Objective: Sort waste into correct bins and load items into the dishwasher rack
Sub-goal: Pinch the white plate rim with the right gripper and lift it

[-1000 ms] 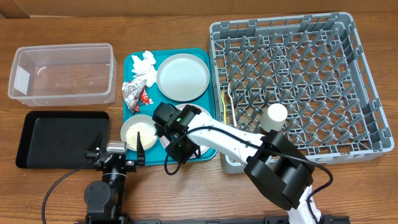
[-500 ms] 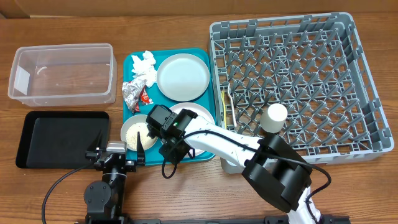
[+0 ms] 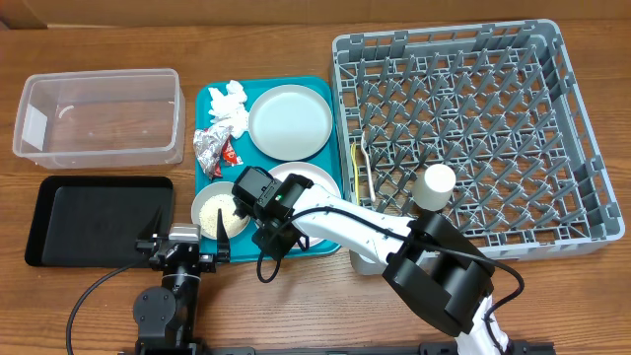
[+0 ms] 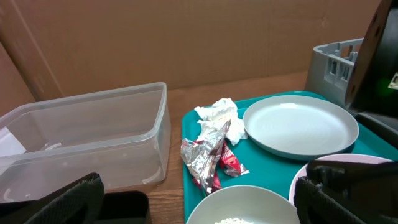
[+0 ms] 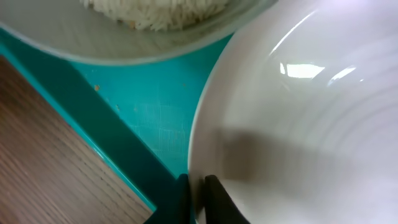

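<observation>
Wooden table (image 3: pixel 296 20) holds rack (image 3: pixel 444 35); yellow utensil (image 3: pixel 358 163) lies along its wall.

the left arm (image 3: pixel 163 306) is folded low over its base, and the left gripper (image 3: pixel 190 231) is pointed forward, level, with its fingers (image 4: pixel 59 202) spread wide apart. the right arm (image 3: pixel 365 225) is stretched leftward from its base, and the right gripper (image 3: pixel 261 197) is tipped downward, its fingers (image 5: pixel 214 193) drawn nearly together, pinched across the rim of the white plate (image 5: pixel 298 124).
</observation>
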`<action>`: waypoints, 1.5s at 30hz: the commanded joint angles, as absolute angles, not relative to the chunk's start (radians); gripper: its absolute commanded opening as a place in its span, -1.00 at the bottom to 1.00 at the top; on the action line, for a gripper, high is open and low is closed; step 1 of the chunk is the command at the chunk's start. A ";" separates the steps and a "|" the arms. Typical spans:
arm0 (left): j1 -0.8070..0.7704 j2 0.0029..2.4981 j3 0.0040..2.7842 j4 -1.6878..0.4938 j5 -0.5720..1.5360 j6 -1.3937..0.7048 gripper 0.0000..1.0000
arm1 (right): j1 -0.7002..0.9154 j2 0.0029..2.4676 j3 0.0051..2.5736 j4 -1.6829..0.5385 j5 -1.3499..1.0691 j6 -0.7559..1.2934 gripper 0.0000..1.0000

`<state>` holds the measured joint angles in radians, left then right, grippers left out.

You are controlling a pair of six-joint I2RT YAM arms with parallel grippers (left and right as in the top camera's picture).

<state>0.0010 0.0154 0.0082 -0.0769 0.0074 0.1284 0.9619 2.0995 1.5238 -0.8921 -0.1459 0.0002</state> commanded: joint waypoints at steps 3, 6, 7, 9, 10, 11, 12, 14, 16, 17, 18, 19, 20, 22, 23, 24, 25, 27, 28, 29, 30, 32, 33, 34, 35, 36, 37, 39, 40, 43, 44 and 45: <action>0.006 0.012 0.006 -0.078 0.004 0.111 1.00 | 0.962 2.104 1.512 -0.887 -0.126 0.000 -0.92; 0.006 0.012 0.006 -0.078 0.004 0.111 1.00 | 0.962 2.104 1.528 -0.925 -0.076 0.021 -0.92; 0.006 0.012 0.006 -0.078 0.004 0.111 1.00 | 0.962 2.103 1.535 -0.938 -0.066 0.023 -0.92; 0.006 0.012 0.006 -0.078 0.004 0.111 1.00 | 0.962 2.098 1.559 -0.970 -0.057 0.022 -0.92; 0.006 0.012 0.006 -0.078 0.004 0.111 1.00 | 0.962 2.095 1.567 -0.976 -0.057 0.022 -0.92; 0.006 0.012 0.006 -0.078 0.004 0.111 1.00 | 0.962 2.094 1.571 -0.979 -0.057 0.023 -0.92; 0.006 0.012 0.006 -0.078 0.004 0.111 1.00 | 0.962 2.094 1.573 -0.977 -0.058 0.023 -0.92; 0.006 0.012 0.006 -0.078 0.004 0.111 1.00 | 0.962 2.095 1.572 -0.971 -0.073 0.023 -0.92; 0.006 0.012 0.006 -0.078 0.004 0.111 1.00 | 0.962 2.095 1.570 -0.963 -0.080 0.026 -0.92; 0.006 0.012 0.006 -0.078 0.004 0.111 1.00 | 0.962 2.095 1.570 -0.958 -0.080 0.026 -0.92; 0.006 0.012 0.006 -0.078 0.004 0.111 1.00 | 0.962 2.095 1.570 -0.953 -0.080 0.026 -0.92; 0.006 0.012 0.006 -0.078 0.004 0.111 1.00 | 0.962 2.095 1.570 -0.949 -0.080 0.026 -0.92; 0.006 0.012 0.006 -0.078 0.004 0.111 1.00 | 0.962 2.095 1.570 -0.947 -0.080 0.026 -0.92; 0.006 0.012 0.006 -0.078 0.004 0.111 1.00 | 0.962 2.097 1.570 -0.947 -0.080 0.027 -0.92; 0.006 0.012 0.006 -0.078 0.004 0.111 1.00 | 0.962 2.097 1.570 -0.948 -0.079 0.027 -0.92; 0.006 0.012 0.006 -0.078 0.004 0.111 1.00 | 0.962 2.096 1.571 -0.948 -0.079 0.027 -0.92; 0.006 0.012 0.006 -0.078 0.004 0.111 1.00 | 0.962 2.094 1.574 -0.955 -0.079 0.026 -0.92; 0.006 0.012 0.006 -0.078 0.004 0.111 1.00 | 0.962 2.091 1.584 -0.978 -0.079 0.027 -0.92; 0.006 0.012 0.006 -0.078 0.004 0.111 1.00 | 0.962 2.090 1.594 -0.995 -0.079 0.030 -0.92; 0.006 0.012 0.006 -0.078 0.004 0.111 1.00 | 0.962 2.086 1.607 -1.013 -0.080 0.030 -0.92; 0.006 0.012 0.006 -0.078 0.004 0.111 1.00 | 0.962 2.082 1.621 -1.030 -0.080 0.030 -0.92; 0.006 0.012 0.006 -0.078 0.004 0.111 1.00 | 0.962 2.068 1.649 -1.055 -0.080 0.030 -0.92; 0.006 0.012 0.006 -0.078 0.004 0.111 1.00 | 0.962 2.064 1.658 -1.063 -0.080 0.030 -0.92; 0.006 0.012 0.006 -0.078 0.004 0.111 1.00 | 0.962 2.057 1.671 -1.073 -0.080 0.030 -0.92; 0.006 0.012 0.006 -0.078 0.004 0.111 1.00 | 0.962 2.053 1.682 -1.082 -0.083 0.030 -0.92; 0.006 0.012 0.006 -0.078 0.004 0.111 1.00 | 0.962 2.046 1.694 -1.093 -0.084 0.030 -0.92; 0.006 0.012 0.006 -0.078 0.004 0.111 1.00 | 0.962 2.042 1.702 -1.099 -0.083 0.030 -0.92; 0.006 0.012 0.006 -0.078 0.004 0.111 1.00 | 0.962 2.029 1.719 -1.111 -0.083 0.030 -0.92; 0.006 0.012 0.006 -0.078 0.004 0.111 1.00 | 0.962 2.023 1.724 -1.114 -0.083 0.030 -0.92; 0.006 0.012 0.006 -0.078 0.004 0.111 1.00 | 0.962 2.004 1.740 -1.121 -0.083 0.031 -0.92; 0.006 0.012 0.006 -0.078 0.004 0.111 1.00 | 0.962 1.998 1.748 -1.128 -0.083 0.038 -0.92; 0.006 0.012 0.006 -0.078 0.004 0.111 1.00 | 0.962 1.991 1.759 -1.136 -0.082 0.047 -0.92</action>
